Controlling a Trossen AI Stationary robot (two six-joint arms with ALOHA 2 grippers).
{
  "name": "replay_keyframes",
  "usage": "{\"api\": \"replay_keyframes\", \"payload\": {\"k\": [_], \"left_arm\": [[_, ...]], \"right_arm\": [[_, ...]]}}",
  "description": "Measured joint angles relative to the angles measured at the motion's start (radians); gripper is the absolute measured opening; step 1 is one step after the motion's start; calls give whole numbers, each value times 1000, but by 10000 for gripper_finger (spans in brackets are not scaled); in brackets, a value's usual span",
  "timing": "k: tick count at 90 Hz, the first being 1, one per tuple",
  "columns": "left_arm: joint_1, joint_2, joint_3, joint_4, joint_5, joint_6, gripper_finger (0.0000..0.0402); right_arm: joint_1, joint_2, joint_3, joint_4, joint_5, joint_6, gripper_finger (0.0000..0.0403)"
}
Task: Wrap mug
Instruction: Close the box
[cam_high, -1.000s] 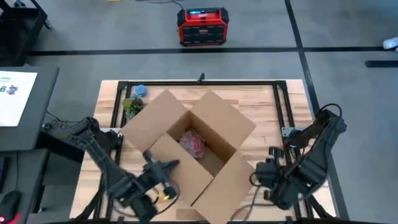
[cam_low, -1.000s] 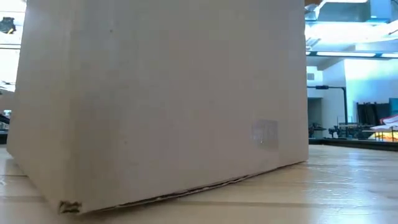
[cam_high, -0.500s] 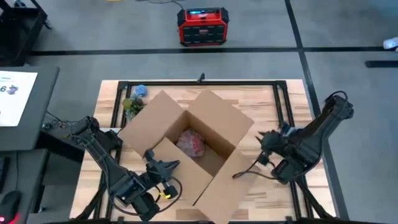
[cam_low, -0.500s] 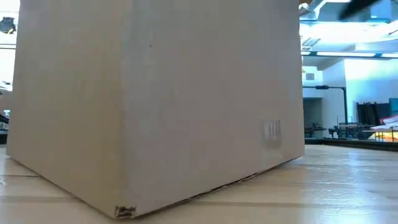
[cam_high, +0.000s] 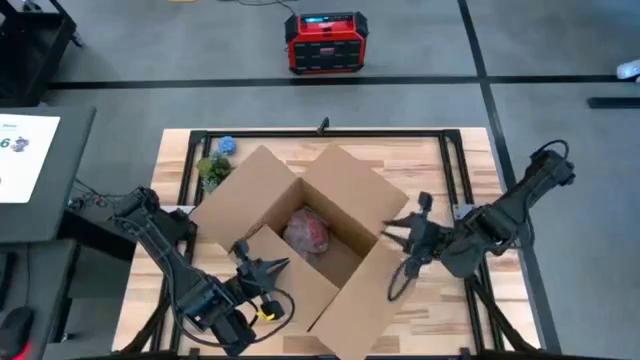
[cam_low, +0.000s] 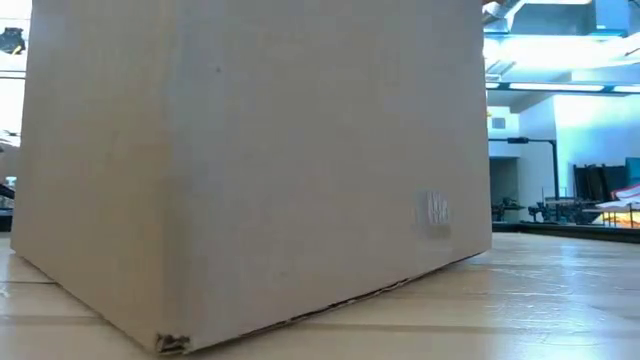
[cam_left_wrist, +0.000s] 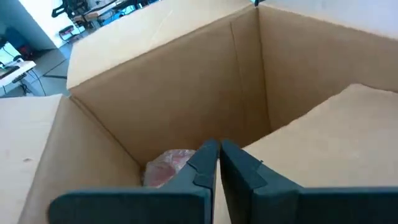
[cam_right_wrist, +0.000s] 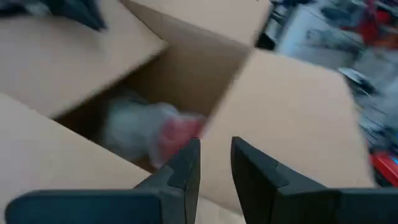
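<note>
Inside the box (cam_high: 300, 240), the wrapped mug (cam_high: 309, 231) half-hidden; both grippers' fingers nearly closed, empty.

Matt brown cardboard box (cam_high: 300, 235), pale planked wooden table (cam_high: 420, 150), crinkly translucent plastic wrap on mug (cam_high: 308, 231)

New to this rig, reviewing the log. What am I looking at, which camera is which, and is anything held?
Two dark robot arms work at a wooden table. The high view looks straight down; the low view sits at table height, almost filled by the cardboard box; each wrist view looks forward past that arm's own fingers. The open box stands mid-table, and inside it lies the mug, a pinkish bundle wrapped in clear film. The left gripper is at the box's near flap, fingers nearly together; whether they pinch it I cannot tell. The right gripper reaches toward the box's right flap, slightly open, holding nothing. A small plant and a blue thing sit at the table's far left corner.
</note>
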Motion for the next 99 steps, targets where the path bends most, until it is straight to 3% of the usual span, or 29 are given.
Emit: {"api": "replay_keyframes", "payload": {"k": [8, 22, 32, 42, 58, 78, 87, 99], "left_arm": [[0, 0, -1, -3, 3, 0, 0], [-5, 0, -1, -4, 8, 0, 0], [-5, 1, -1, -3, 8, -1, 0], [-5, 1, -1, -3, 8, -1, 0], [-5, 1, -2, -3, 25, -8, 0], [-4, 1, -1, 1, 42, 65, 0], [1, 2, -3, -5, 40, 104, 0], [11, 3, -3, -3, 29, 130, 0]], "right_arm": [[5, 1, 38, -123, -87, 71, 76], [27, -3, 103, -544, -263, 429, 74], [20, 2, 91, -796, -252, 682, 66], [-35, 4, 4, -862, -187, 812, 56], [-143, 5, -183, -616, -19, 720, 41], [-206, -30, -218, -197, 134, 327, 13], [-203, -78, -218, 11, 126, 106, 4], [-184, -126, -218, 241, 33, -107, 0]]}}
